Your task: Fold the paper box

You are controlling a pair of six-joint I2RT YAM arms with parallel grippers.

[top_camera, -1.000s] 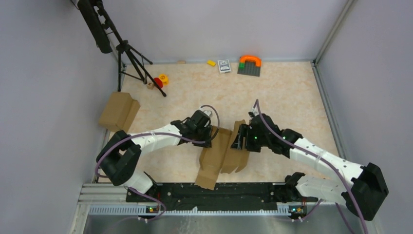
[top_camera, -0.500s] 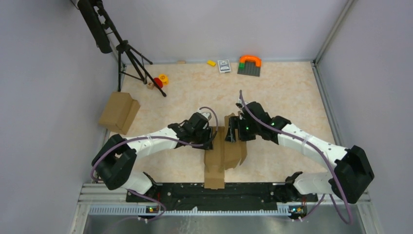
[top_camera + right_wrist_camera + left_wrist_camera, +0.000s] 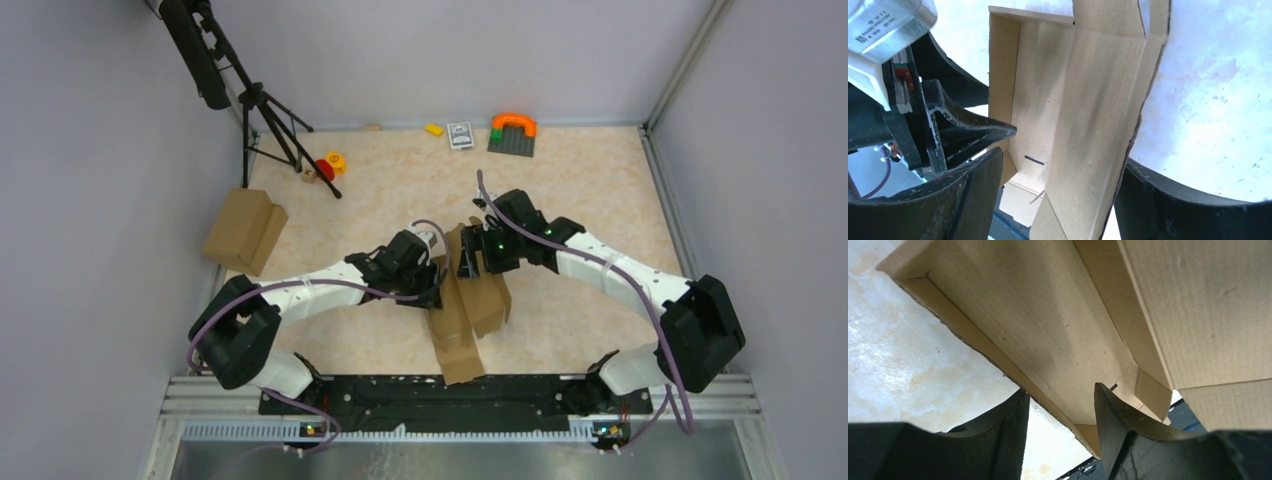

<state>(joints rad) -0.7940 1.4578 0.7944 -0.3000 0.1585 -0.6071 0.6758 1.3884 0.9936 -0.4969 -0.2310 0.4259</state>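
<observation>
The paper box (image 3: 455,340) lies mid-table, its long axis running toward the near edge. Both arms meet at its far end. The left gripper (image 3: 432,284) straddles the left wall, though I cannot tell whether it clamps. The right gripper (image 3: 468,262) is spread wide around the raised panels. The cardboard is unmarked; a motor label (image 3: 878,25) is unreadable.

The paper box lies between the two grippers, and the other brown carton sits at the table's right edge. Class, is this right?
No. The paper box lies between the left gripper and right gripper, but the other brown carton sits at the table's left edge, as the top external view shows.
</observation>
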